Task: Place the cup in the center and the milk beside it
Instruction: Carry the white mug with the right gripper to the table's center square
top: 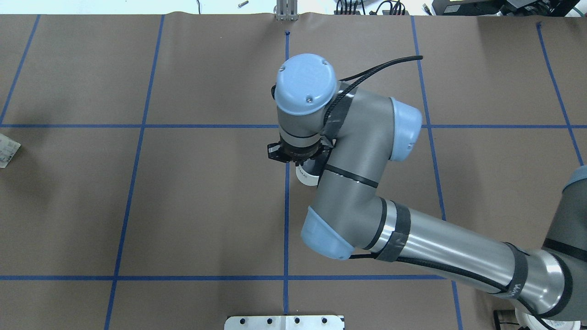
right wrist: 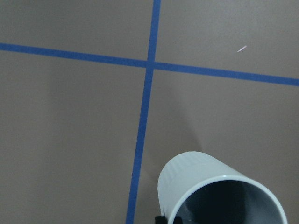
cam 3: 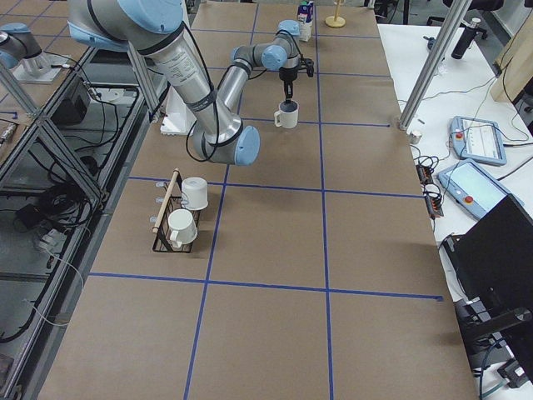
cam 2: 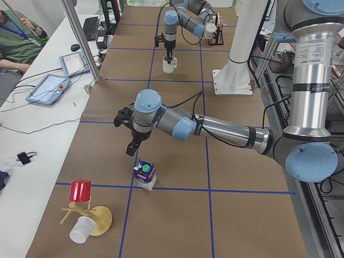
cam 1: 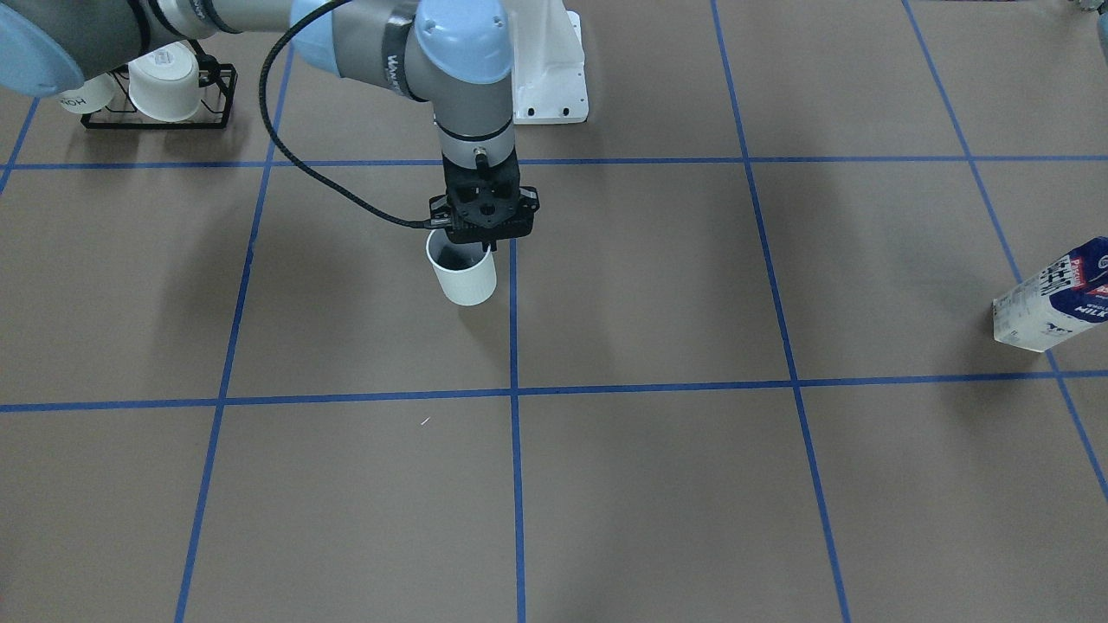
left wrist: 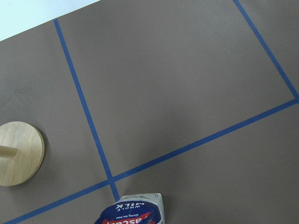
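Note:
The plain white cup (cam 1: 461, 275) stands upright just beside the middle blue tape line (cam 1: 512, 294), at or barely above the brown tabletop. My right gripper (cam 1: 485, 249) comes straight down on it and is shut on its rim, one finger inside. The cup fills the bottom of the right wrist view (right wrist: 210, 191) and peeks out under the arm in the overhead view (top: 306, 175). The milk (cam 1: 1052, 294) stands far off on my left side. In the exterior left view my left gripper (cam 2: 130, 150) hovers just above and beside the milk (cam 2: 145, 176); I cannot tell whether it is open or shut. The carton's top shows in the left wrist view (left wrist: 133, 213).
A black wire rack (cam 1: 160, 104) with other white mugs stands at the back on my right side. A wooden stand (cam 2: 97, 220) with a red cup (cam 2: 80, 191) and a white cup is near the milk. The white arm mount (cam 1: 550, 69) is behind the cup.

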You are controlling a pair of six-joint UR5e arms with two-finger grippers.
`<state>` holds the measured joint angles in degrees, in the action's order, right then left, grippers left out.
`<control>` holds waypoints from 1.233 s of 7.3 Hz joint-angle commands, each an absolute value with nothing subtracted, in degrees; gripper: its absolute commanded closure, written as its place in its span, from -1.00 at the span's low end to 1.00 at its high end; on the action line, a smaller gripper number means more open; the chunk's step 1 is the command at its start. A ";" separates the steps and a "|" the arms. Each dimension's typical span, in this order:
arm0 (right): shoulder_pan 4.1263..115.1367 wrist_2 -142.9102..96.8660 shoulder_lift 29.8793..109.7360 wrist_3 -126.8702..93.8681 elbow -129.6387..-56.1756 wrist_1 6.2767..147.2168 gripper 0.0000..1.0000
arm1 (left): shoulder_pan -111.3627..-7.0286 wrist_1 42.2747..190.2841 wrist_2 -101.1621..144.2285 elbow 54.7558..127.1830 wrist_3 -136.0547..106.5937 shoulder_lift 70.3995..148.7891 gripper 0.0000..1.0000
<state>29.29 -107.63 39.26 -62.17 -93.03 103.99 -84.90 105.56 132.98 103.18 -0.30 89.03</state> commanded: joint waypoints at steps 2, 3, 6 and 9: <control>26.28 -107.31 34.63 -63.28 -87.37 105.38 1.00 | -84.90 105.56 132.98 103.10 -0.35 89.12 -0.96; 26.28 -107.23 34.63 -63.28 -86.67 105.12 1.00 | -84.90 105.56 132.98 103.10 -0.26 89.12 -0.96; 26.28 -105.30 34.63 -63.28 -84.83 101.37 1.00 | -84.82 105.56 132.98 103.10 -0.26 89.12 -0.96; 26.28 -104.33 34.28 -63.28 -83.58 100.20 -0.27 | -84.81 105.56 132.98 103.10 -0.35 89.12 -0.96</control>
<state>26.28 -104.68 34.50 -63.28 -83.81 100.49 -84.82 105.56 132.98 103.10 -0.32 89.12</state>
